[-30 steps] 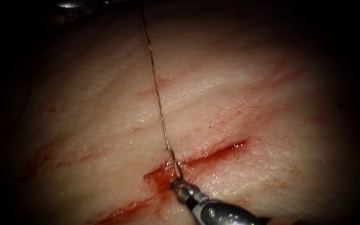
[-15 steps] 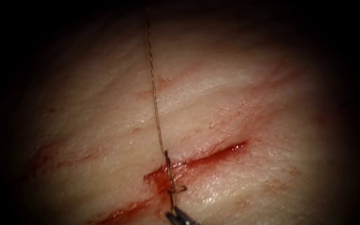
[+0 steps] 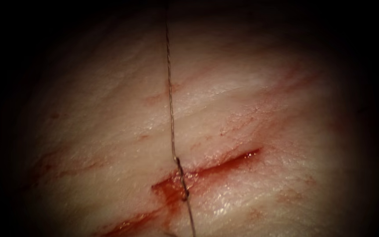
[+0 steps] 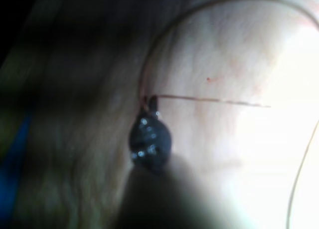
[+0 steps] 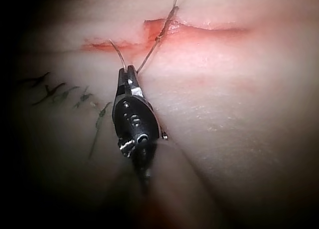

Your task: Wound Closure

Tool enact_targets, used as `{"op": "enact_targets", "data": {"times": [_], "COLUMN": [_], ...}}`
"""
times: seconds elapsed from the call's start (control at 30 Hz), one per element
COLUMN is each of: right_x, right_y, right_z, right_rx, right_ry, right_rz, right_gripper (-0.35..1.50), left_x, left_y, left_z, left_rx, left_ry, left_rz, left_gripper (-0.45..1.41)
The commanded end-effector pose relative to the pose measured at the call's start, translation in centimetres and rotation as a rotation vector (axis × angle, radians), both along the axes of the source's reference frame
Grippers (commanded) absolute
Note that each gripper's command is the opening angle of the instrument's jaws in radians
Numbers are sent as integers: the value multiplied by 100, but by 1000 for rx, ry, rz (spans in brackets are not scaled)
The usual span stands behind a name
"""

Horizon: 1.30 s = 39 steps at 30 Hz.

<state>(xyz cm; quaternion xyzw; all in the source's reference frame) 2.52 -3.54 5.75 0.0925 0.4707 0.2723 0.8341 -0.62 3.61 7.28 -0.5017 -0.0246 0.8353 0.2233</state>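
Endoscope view: we see thread (image 3: 170, 96) taut from 12 o'clock across cut (image 3: 207, 169), knot (image 3: 182, 177) seated. Right hand (image 5: 130, 72) and left hand (image 4: 149, 100) each grip thread. We judge one stitch tied; cut gapes toward 3 and 7 o'clock.

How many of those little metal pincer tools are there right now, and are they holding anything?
2. The left tool, seen in its own wrist view, grips the thread above the tissue. The right tool, below the cut, also grips thread. I see no needle.
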Motion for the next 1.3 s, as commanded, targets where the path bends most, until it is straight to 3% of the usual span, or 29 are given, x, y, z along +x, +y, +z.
{"op": "enact_targets", "data": {"times": [0.03,0.23,0.37,0.63,1.13,1.3], "right_x": [11,17,21,10,-13,-18], "right_y": [-17,-43,-64,-98,-149,-148], "right_z": [0,-4,1,15,-13,-17], "right_rx": [14,56,62,106,153,156], "right_ry": [4,-6,-28,-33,-41,-40], "right_rz": [-26,-160,-243,-277,-345,-351], "right_gripper": [-35,-35,-35,-35,-35,-35], "left_x": [-7,-12,-6,-3,-14,-13], "left_y": [4,-8,2,15,19,18], "left_z": [6,11,6,0,3,3], "left_rx": [-5,-20,-37,-89,-120,-121], "left_ry": [1,8,16,53,67,67], "left_rz": [-2,-1,8,4,-10,-9], "left_gripper": [-45,-45,-45,-45,-45,-45]}}
